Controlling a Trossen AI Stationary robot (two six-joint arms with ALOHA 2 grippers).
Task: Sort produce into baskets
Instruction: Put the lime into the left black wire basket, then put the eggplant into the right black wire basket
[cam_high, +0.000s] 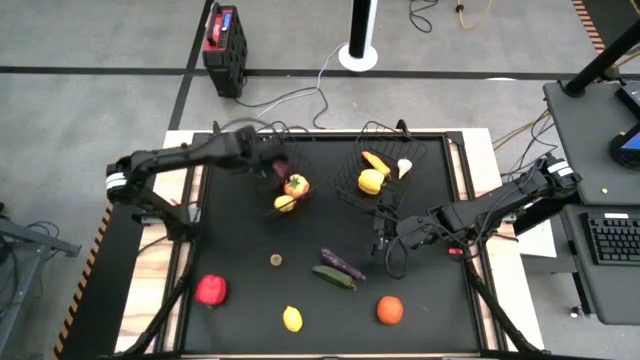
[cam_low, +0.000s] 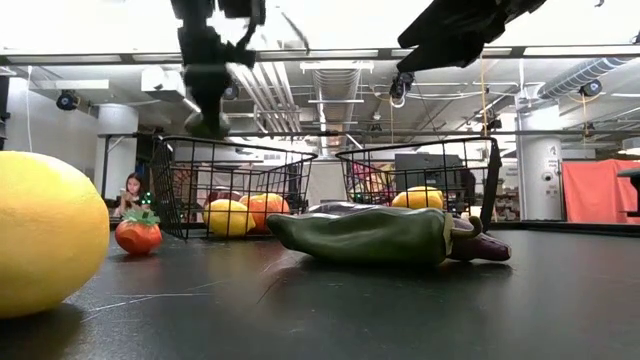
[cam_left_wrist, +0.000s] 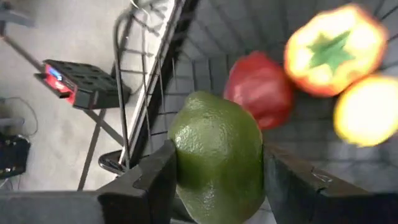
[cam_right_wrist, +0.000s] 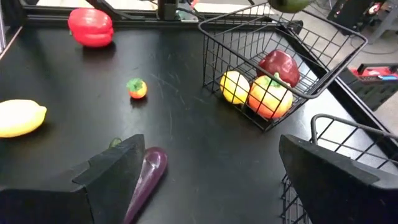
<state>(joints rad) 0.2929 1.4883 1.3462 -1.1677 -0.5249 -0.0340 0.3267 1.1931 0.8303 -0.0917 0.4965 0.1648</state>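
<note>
Lime gripped in your left pincer, fingers pressed on both its sides, held above the left basket in the upper middle of the high view. That basket holds an orange-yellow pepper, a yellow fruit and a dark red apple (best seen from the right wrist). Your right pincer hangs with its fingers spread wide and nothing between them, right of centre in the high view, just below the right basket. That basket carries a yellow pepper, an orange carrot and a white garlic. On the black desk you have loose produce: a purple eggplant touching a green cucumber at centre, a tiny green-topped piece left of them, a red pepper at lower left, a lemon at the bottom edge, and an orange-red tomato at lower right.
</note>
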